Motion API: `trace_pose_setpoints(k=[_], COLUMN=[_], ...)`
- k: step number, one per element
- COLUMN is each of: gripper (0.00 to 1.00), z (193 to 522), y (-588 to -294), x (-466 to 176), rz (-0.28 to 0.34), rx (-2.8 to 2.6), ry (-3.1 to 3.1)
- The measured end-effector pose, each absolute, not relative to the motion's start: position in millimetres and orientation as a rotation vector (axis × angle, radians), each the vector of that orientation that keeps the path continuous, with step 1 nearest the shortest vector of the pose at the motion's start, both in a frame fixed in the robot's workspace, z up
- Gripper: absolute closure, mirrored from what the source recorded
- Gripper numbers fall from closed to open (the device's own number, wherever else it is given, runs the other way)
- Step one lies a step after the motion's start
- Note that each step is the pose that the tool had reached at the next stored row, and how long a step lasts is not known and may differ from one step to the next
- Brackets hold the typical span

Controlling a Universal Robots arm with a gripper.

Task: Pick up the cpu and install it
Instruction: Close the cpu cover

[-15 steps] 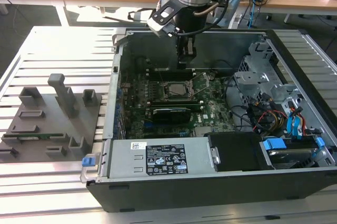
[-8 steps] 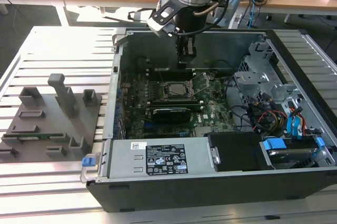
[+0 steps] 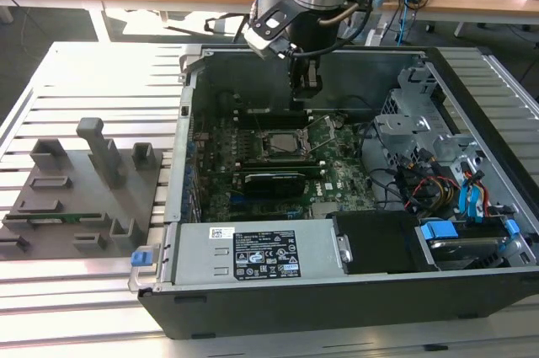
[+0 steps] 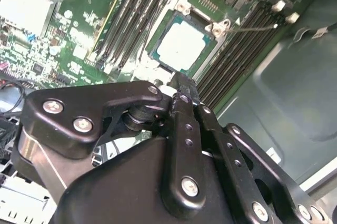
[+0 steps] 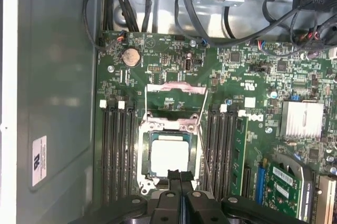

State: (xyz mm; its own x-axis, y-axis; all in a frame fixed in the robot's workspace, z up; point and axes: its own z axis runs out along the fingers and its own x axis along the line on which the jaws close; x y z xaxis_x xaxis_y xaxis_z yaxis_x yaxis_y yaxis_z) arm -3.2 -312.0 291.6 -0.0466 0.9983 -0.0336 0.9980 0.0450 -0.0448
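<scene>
Gripper [image 5: 180,176] closed on nothing, over the socketed cpu [image 5: 169,154], the chip's near edge hidden behind it.

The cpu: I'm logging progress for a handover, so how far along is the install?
Done: the cpu lies flat in its socket on the motherboard, pale top up. In hand: nothing; the gripper hangs shut above one edge of the chip. Left: the socket's load plate stands flipped open, not clamped over the chip.
</scene>
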Motion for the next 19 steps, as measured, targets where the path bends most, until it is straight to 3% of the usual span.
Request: trace_pose_setpoints(k=[19], gripper=[0.89], z=[290], y=[-312], x=[54], rz=[0.089], rx=[-2.164], ry=[-2.266])
